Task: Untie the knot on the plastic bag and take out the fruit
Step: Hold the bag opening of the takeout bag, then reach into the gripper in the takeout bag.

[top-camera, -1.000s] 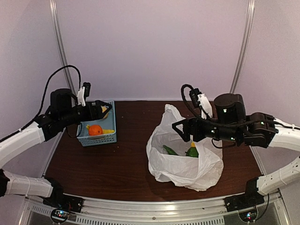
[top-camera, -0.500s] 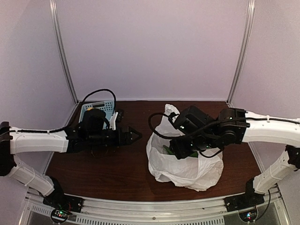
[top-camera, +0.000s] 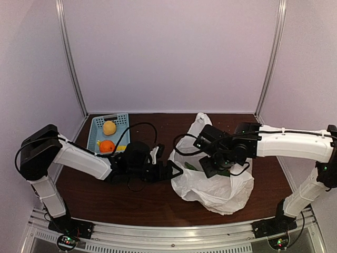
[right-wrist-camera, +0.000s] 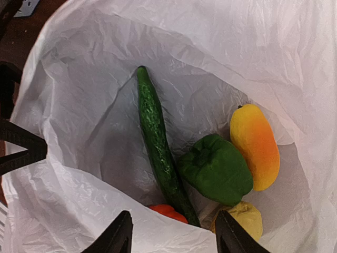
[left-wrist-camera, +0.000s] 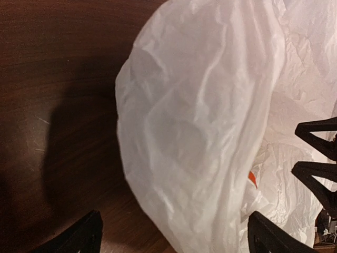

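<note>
The right wrist view looks into the open plastic bag [right-wrist-camera: 95, 68]: cucumber [right-wrist-camera: 155, 142], green pepper [right-wrist-camera: 216, 168] and mango [right-wrist-camera: 255, 145] lie inside, the right jaws half apart above them, gripping nothing. The left wrist view shows the left jaws spread wide astride the bag's bulging side on the counter [left-wrist-camera: 52, 79].

The thin white plastic bag [top-camera: 216, 184] is set on the right of the bench [top-camera: 142, 203], crinkled and open at the top. Inside it, a long green fruit [right-wrist-camera: 158, 147] is laid slanted, touched by a lumpy green fruit [right-wrist-camera: 217, 168]. A yellow-orange fruit [right-wrist-camera: 255, 145] is laid beside that. A pale yellow fruit [right-wrist-camera: 243, 219] and a red fruit [right-wrist-camera: 167, 211] are partly hidden.
</note>
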### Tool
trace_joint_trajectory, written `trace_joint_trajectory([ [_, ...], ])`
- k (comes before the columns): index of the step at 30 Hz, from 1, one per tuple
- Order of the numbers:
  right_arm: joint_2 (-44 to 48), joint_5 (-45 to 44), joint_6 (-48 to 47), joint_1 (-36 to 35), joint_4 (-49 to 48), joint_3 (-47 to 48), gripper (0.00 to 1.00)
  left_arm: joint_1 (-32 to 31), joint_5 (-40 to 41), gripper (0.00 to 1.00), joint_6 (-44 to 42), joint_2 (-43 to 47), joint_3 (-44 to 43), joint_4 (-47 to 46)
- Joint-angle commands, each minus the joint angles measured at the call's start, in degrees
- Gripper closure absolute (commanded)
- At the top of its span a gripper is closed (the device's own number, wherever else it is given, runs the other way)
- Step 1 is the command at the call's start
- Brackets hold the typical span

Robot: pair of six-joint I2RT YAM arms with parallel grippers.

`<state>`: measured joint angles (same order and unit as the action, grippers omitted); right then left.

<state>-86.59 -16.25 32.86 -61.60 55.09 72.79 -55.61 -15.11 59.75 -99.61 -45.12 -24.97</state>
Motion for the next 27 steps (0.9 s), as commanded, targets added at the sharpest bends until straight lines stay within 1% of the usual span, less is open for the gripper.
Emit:
trace_joint_trajectory([
  [1, 0.61, -2.25, 1.93, 0.6, -1.07, -4.93, 0.46, -0.71, -0.44, 0.02, 3.46, -2.42, -2.63, -9.51],
  [6, 0.65, -2.12, 3.04, 1.22, -5.91, -8.75, 0.45, -0.62, -0.5, 0.03, 3.98, -2.61, -2.6, -10.28],
  [10, 0.61, 0.93, 2.21, 1.21, -9.21, -10.24, 0.45, -0.79, -0.1, 0.03, 4.99, -3.13, -2.57, -11.3],
  [16, 2.16, 5.69, 2.57, -1.0, -13.32, -13.74, 0.45, -0.81, -0.67, 0.03, 6.33, -5.82, -4.53, -14.11],
  [20, 2.35, 6.35, 4.11, -2.69, -13.98, -14.92, 0.46, -0.89, -1.15, 0.03, 6.26, -7.46, -5.63, -14.33],
  [21, 2.6, 6.28, 4.48, -2.9, -14.16, -15.03, 0.46, -1.02, -1.35, 0.05, 6.18, -7.97, -5.8, -14.38],
  [22, 2.92, 6.22, 4.69, -3.02, -14.36, -15.05, 0.46, -1.11, -1.39, 0.09, 6.06, -8.27, -5.84, -14.49],
  [23, 3.32, 6.01, 4.86, -3.0, -14.46, -14.93, 0.46, -1.19, -1.45, 0.17, 5.82, -8.72, -5.85, -14.56],
  [24, 3.81, 5.36, 5.03, -3.03, -13.99, -14.54, 0.46, -1.32, -1.73, 0.36, 5.48, -9.13, -5.97, -14.51],
  [25, 4.14, 4.53, 5.17, -3.08, -13.27, -14.07, 0.46, -1.44, -1.86, 0.5, 5.28, -9.41, -5.98, -14.3],
  [27, 4.76, 2.49, 5.57, -3.08, -11.42, -12.82, 0.45, -1.79, -1.93, 0.75, 4.66, -9.54, -5.79, -14.19],
])
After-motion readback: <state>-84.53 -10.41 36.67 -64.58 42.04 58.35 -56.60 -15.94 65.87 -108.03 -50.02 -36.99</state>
